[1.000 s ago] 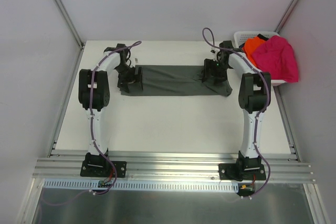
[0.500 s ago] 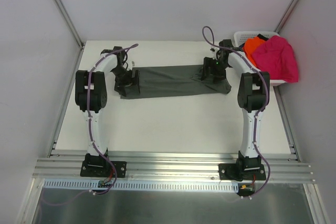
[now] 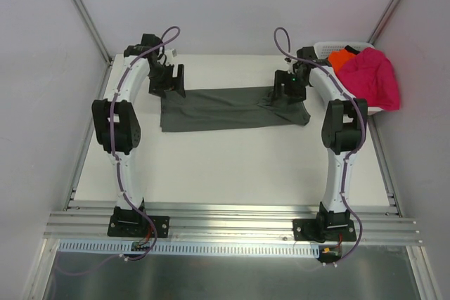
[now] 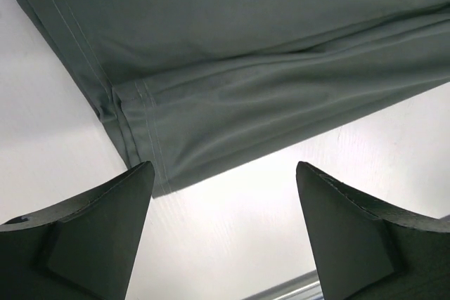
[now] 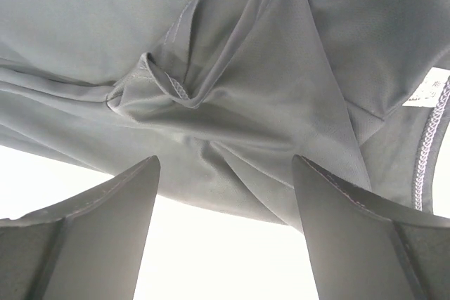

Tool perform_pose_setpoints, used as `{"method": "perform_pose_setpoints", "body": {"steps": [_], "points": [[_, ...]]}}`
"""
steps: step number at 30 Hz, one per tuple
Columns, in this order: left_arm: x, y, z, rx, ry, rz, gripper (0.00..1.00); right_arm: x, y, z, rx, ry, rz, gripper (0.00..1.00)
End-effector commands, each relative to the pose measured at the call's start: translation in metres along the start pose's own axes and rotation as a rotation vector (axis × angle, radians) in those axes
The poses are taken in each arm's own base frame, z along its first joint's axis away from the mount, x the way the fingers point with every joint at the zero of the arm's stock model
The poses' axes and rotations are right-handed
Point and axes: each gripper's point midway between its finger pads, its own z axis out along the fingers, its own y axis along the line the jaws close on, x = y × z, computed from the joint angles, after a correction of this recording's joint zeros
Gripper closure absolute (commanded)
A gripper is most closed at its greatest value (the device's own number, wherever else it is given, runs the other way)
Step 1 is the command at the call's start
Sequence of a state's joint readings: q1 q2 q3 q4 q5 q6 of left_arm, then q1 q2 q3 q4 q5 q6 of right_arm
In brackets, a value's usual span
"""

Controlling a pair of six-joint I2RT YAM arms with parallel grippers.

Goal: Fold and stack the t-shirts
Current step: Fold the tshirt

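Note:
A dark grey-green t-shirt (image 3: 232, 108) lies folded into a long strip across the table's far half. My left gripper (image 3: 167, 82) is open and empty, just behind the strip's left end; the left wrist view shows the hemmed edge (image 4: 133, 114) beyond its spread fingers. My right gripper (image 3: 287, 92) is open and empty above the strip's bunched right end (image 5: 232, 103), where the neck seam and a white label (image 5: 426, 89) show. A magenta-pink t-shirt (image 3: 370, 79) and an orange t-shirt (image 3: 340, 59) lie in the basket. No blue shirt shows.
A white lattice basket (image 3: 329, 49) stands at the table's far right corner. Metal frame posts and grey walls close in both sides. An aluminium rail (image 3: 232, 233) runs along the near edge by the arm bases.
My left gripper has let go of the strip's left end and pulled back toward the far edge. My right gripper has lifted slightly off the right end. The shirt stays flat.

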State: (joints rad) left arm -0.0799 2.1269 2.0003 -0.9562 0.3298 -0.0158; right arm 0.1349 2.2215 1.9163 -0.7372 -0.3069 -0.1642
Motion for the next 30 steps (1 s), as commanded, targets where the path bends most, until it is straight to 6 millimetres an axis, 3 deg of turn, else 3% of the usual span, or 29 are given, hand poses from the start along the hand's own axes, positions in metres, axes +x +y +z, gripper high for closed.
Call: {"method": "perform_pose_setpoints", "body": {"steps": [1,8,12,18,30], "points": [[-0.004,0.003,0.02,0.003,0.034,0.038,0.17,-0.006,0.01,-0.018,-0.009,-0.037,-0.013,0.2],[-0.015,0.02,0.067,-0.009,0.066,0.047,0.17,0.002,0.015,-0.006,-0.012,-0.006,-0.036,0.2],[-0.022,0.024,0.078,-0.009,0.053,0.048,0.18,0.006,0.015,-0.001,-0.004,0.008,-0.048,0.2],[-0.009,0.026,0.083,-0.015,0.089,0.029,0.17,0.008,0.008,0.011,0.015,0.026,-0.044,0.18],[0.036,0.019,0.06,-0.002,0.178,-0.011,0.18,-0.005,0.001,0.036,0.009,0.025,-0.016,0.17]]}}
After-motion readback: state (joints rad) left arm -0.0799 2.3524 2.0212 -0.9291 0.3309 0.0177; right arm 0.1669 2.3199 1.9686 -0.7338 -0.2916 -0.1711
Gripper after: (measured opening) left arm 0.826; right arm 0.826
